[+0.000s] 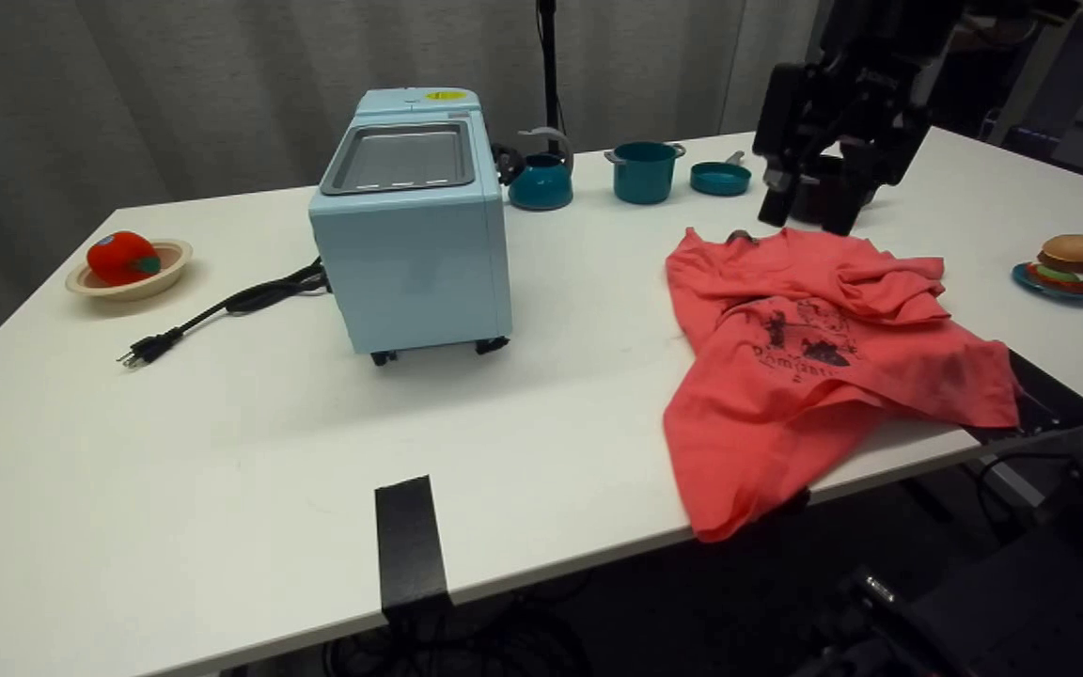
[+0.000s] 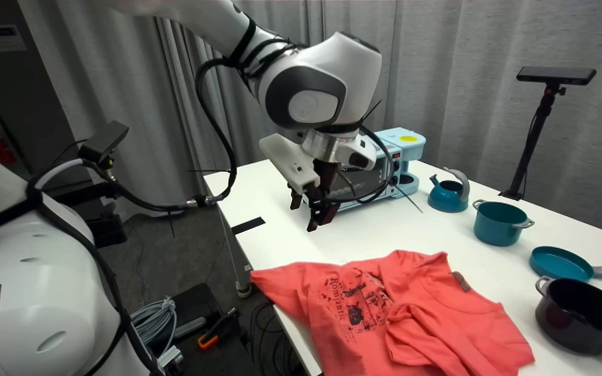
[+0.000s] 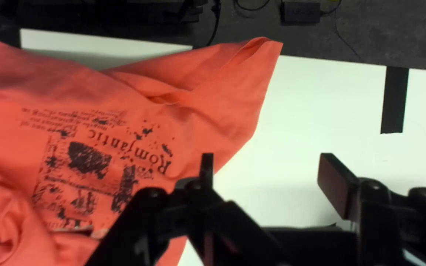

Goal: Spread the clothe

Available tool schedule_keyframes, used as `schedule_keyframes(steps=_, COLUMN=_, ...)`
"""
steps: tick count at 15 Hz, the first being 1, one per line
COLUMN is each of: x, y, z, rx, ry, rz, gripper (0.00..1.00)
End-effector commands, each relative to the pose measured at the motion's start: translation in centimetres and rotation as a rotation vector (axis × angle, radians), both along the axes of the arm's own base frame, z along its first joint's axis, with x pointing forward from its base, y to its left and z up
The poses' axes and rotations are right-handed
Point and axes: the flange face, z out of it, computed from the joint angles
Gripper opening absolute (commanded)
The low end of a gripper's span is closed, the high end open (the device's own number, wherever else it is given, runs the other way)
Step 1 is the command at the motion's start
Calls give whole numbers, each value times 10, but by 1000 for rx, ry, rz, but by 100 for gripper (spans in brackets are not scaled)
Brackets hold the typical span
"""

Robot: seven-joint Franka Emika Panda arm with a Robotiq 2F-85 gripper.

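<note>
The cloth is a coral-red T-shirt with a dark print. It lies crumpled on the white table in both exterior views. Part of its lower end hangs over the table's edge, and the sleeve and upper part are folded over in wrinkles. The wrist view shows the printed front and a folded corner near the edge. My gripper is open and empty, above the table beside the shirt. It also shows in both exterior views, apart from the cloth.
A light blue toaster oven stands on the table. A teal kettle, a teal pot, a teal pan and a dark pot stand along the back. A toy burger and a bowl with a tomato lie at opposite ends.
</note>
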Motion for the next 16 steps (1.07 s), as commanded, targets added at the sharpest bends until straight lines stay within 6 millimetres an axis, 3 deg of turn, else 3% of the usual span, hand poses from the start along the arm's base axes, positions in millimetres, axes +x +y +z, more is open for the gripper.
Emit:
schedule_keyframes(steps=1, x=-6, y=-36, z=42, rx=-85, ry=-61, rz=-27, gripper=100)
schedule_keyframes(steps=5, x=-2, y=-80, z=75, rx=-175, ry=-136, rz=-89, gripper=100)
schedule_keyframes(steps=9, x=0, y=-111, z=101, rx=-234, ry=-193, rz=-149, gripper=100)
schedule_keyframes(steps=15, x=0, y=-132, z=123, rx=-258, ry=-234, rz=-205, gripper=100)
schedule_keyframes(steps=16, x=6, y=-126, z=111, rx=-240, ry=-213, rz=-182, gripper=100)
